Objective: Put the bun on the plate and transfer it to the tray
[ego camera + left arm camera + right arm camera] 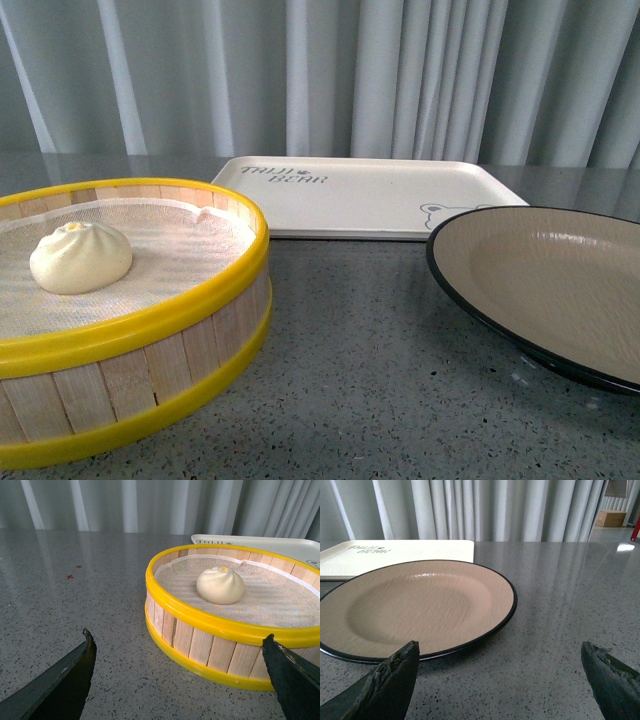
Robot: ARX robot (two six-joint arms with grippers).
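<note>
Inside yellow-rimmed steamer (pixel 150 325) sits bun (pixel 80 258); plate (pixel 540 270), tray (pixel 370 195) alongside; left claw (pixel 178 635), right claw (pixel 500 643) spread

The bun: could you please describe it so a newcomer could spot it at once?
On the grey speckled table, find the yellow-rimmed bamboo steamer left of the plate. The bun sits alone inside on white cloth: small, round, cream-white, pleated on top.

Speckled grey table (pixel 380 360) with steamer (pixel 150 370), tray (pixel 370 200) and plate (pixel 540 270)
</note>
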